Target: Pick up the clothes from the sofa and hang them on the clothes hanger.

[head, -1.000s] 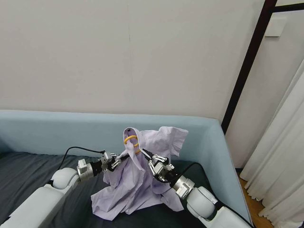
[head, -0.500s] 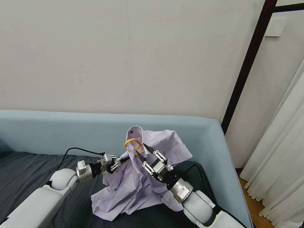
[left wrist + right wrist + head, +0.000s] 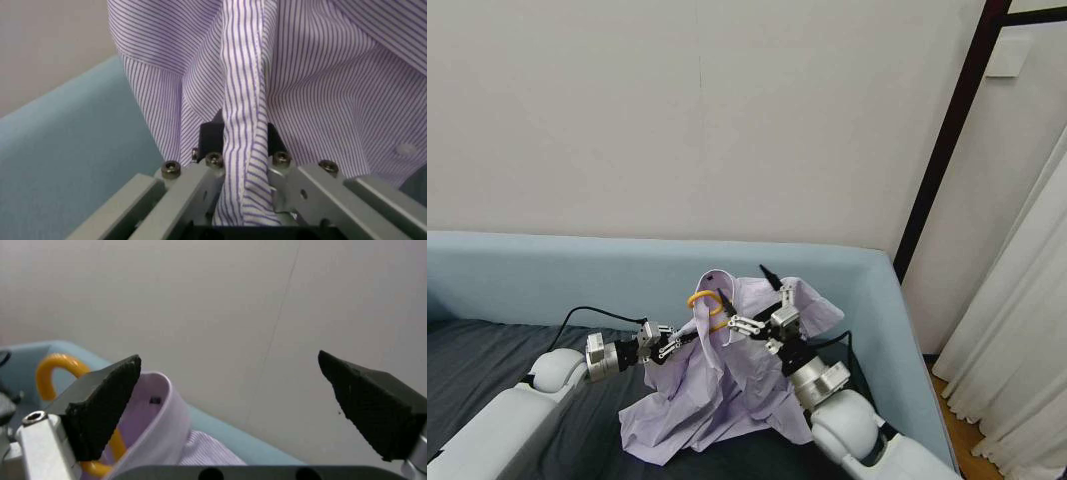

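No legible text, label, brand, number or sign in any view. Surfaces checked: striped shirt (image 3: 313, 75), orange hanger (image 3: 697, 297), sofa back (image 3: 547, 270), wall (image 3: 677, 120), small white plate (image 3: 1007, 55) high on the wall. All plain.

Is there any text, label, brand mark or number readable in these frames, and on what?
None can be read. The striped shirt, yellow hanger, sofa, white wall plate, left gripper and right gripper carry no legible marks.
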